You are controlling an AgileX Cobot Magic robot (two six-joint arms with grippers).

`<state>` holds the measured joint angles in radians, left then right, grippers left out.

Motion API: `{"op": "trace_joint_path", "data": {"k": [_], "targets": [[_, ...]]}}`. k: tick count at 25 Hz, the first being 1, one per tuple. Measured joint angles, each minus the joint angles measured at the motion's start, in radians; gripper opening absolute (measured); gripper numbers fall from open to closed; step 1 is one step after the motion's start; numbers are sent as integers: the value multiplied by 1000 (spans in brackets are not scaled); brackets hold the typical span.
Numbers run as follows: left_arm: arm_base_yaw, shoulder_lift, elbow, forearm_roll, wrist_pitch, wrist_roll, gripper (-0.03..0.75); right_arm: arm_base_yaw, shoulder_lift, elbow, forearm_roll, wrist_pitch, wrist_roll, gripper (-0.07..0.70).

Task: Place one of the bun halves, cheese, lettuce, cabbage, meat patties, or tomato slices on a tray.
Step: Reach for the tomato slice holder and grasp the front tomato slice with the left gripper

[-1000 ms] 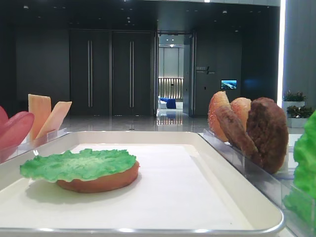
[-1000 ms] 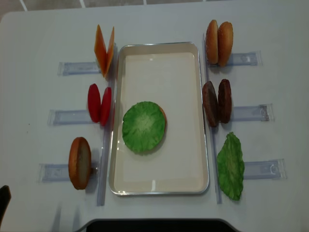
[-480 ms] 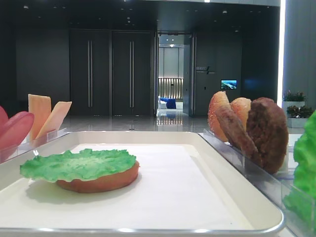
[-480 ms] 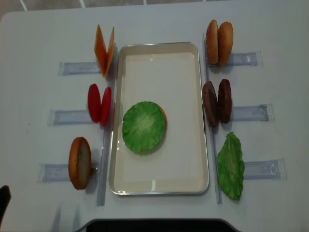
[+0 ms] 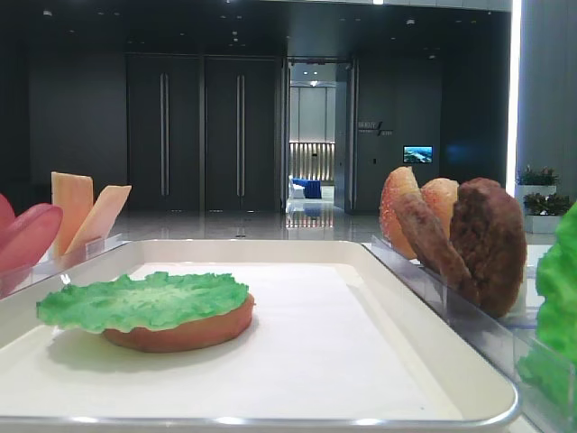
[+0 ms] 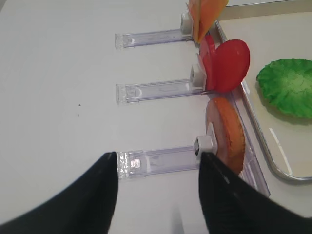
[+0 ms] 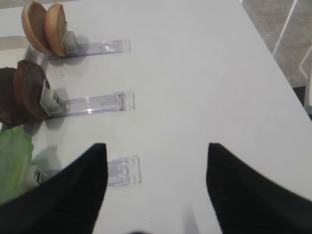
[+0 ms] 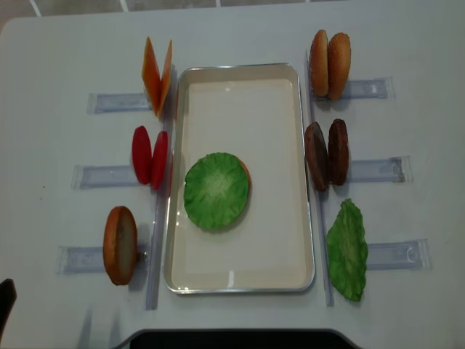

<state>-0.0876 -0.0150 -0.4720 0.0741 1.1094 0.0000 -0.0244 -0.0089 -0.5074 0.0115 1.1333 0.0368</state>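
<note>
Tray point(image 8: 305, 182) holding lettuce point(image 8: 216, 190) on bun half point(image 5: 180, 334), both hands point(image 6: 158, 180) point(image 7: 156, 175) part open, empty

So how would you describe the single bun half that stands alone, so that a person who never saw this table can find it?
Start from the cream-white tray in the middle of the table. Along its left side stand three clear holder racks; the bun half stands on edge in the nearest one, beside the tray's near-left corner. Its neighbours, the red tomato slices and the orange cheese, come in pairs; this tan-orange disc stands alone.
</note>
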Motion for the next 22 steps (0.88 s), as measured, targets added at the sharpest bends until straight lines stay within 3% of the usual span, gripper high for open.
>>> {"op": "trace_joint_path", "data": {"k": [11, 13, 16, 22], "targets": [[0, 0, -3, 6, 3, 0, 408, 0, 0, 0, 0, 0, 0, 423], [0, 15, -20, 47, 14, -50, 408, 0, 0, 0, 0, 0, 0, 423], [0, 127, -60, 99, 18, -141, 408, 0, 0, 0, 0, 0, 0, 423], [0, 508, -166, 98, -2, -165, 408, 0, 0, 0, 0, 0, 0, 423]]}}
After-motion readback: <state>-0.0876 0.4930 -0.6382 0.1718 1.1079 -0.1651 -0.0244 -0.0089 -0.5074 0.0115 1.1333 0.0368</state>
